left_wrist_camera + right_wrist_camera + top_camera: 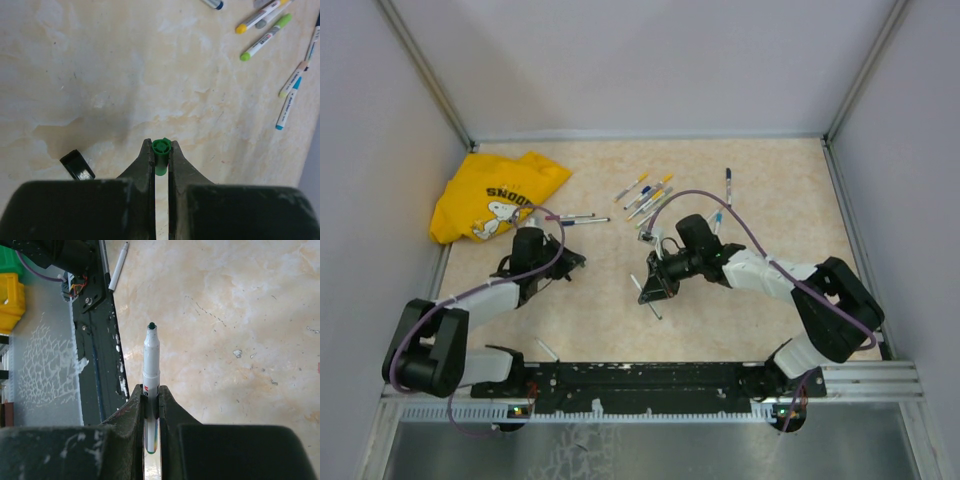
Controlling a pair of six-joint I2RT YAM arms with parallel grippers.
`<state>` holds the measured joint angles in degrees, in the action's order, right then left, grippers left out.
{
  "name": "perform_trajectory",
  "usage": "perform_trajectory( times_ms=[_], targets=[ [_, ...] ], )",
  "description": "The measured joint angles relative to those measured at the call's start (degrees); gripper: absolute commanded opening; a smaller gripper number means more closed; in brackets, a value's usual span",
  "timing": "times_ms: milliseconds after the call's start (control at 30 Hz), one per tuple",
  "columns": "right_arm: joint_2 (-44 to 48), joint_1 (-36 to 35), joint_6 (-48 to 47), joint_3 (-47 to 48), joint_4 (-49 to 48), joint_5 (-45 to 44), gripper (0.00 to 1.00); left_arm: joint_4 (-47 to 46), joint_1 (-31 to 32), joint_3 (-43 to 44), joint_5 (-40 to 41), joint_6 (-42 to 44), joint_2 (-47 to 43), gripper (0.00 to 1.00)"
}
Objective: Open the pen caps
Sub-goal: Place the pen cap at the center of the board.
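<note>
Two arms work over a beige table (pixel 790 180) walled on three sides. A yellow shirt (pixel 498 195) lies crumpled in the far left corner, with two pens (pixel 582 218) just beside it. A purple cable (pixel 715 197) arches over the right arm and passes near the loose pens (pixel 645 195) grouped at the far centre. Three more pens lie apart to their right. In the left wrist view the loose pens carry their pen caps (pixel 284 21), in yellow, green and blue. A black base rail (pixel 650 378) runs along the near edge, with a white pen (pixel 118 267) lying just beside it.

The right gripper (pixel 151 390) is pressed together on a pen barrel (pixel 151 357). The barrel's dark tip is bare and points away from the base rail. The left gripper (pixel 161 149) pinches a green cap (pixel 161 156), which is off the barrel and sits between the fingertips above bare table. The two grippers are well apart, with bare table between them. A small black piece (pixel 77 165), shaped like a cap, lies on the table to the left of the left gripper in its wrist view.
</note>
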<state>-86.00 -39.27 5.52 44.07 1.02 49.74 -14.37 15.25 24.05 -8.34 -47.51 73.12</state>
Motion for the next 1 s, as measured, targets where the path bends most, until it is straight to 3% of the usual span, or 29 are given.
perform_trajectory(
  times_ms=[333, 733, 1000],
  targets=[
    [0.0, 0.0, 0.0, 0.0, 0.1, -0.6, 0.0, 3.1, 0.8, 0.6, 3.2, 0.9, 2.7, 0.24],
    [0.0, 0.0, -0.4, 0.0, 0.5, -0.6, 0.0, 3.5, 0.8, 0.6, 5.6, 1.0, 4.1, 0.33],
    [0.0, -0.2, -0.9, 0.0, 0.7, -0.9, 0.0, 5.4, 0.8, 0.6, 6.4, 1.4, 0.2, 0.39]
  ],
)
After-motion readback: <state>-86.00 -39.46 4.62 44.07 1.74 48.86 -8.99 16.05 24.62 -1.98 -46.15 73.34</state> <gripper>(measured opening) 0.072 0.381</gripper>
